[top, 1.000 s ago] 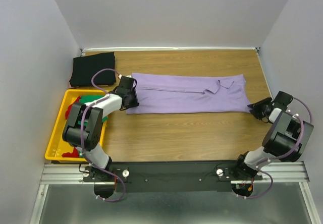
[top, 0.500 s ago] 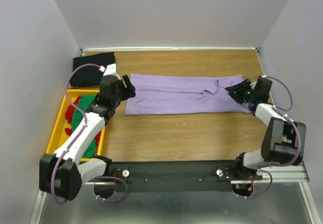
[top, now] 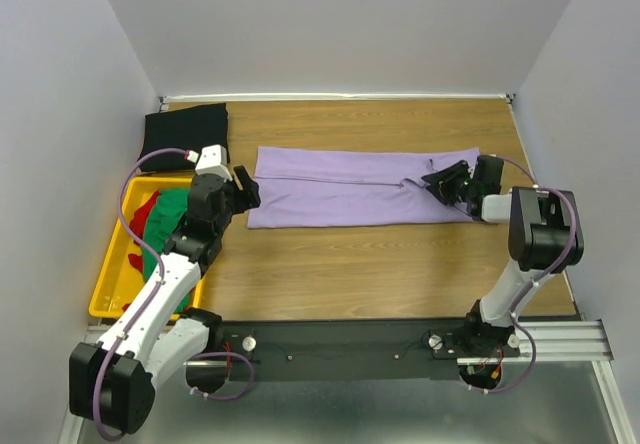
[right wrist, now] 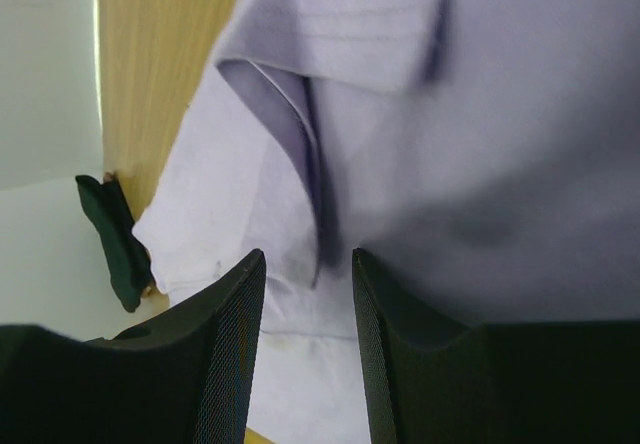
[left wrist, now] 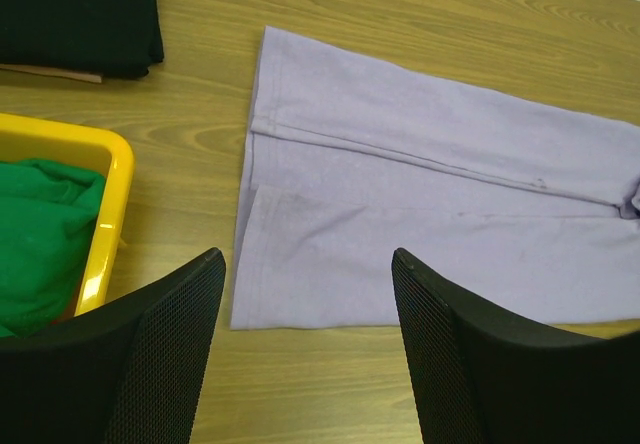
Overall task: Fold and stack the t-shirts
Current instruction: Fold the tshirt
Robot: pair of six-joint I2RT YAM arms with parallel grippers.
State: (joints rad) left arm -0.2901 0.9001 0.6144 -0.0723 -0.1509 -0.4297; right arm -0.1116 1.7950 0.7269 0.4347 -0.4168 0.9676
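The large lavender-purple cloth t-shirt (top: 350, 186) lay across the middle of the wooden desk (top: 380, 264), folded lengthwise into a long flat strip. Its sleeves were tucked in and its collar end pointed towards the right arm. By my reading it was half done: the long folds were made, and the crosswise folds that would bring it to a compact square were not.

The black cloth t-shirt (top: 185, 136) sat as a neat folded block in the far left corner of the desk, apart from the strip. It looked finished and could be the base of the stack. The green t-shirt (top: 162, 232) and the red t-shirt (top: 143, 211) were bunched in the yellow plastic crate (top: 112, 289) at the left edge, neither folded.

The left gripper (left wrist: 305, 264) hung above the strip's left end, its jaws wide and empty. The right gripper (right wrist: 307, 259) was low over the collar end, its jaws a narrow gap apart and no cloth visibly pinched.

So one shirt appeared complete, one was part folded, and two were untouched. No stack had been built yet.
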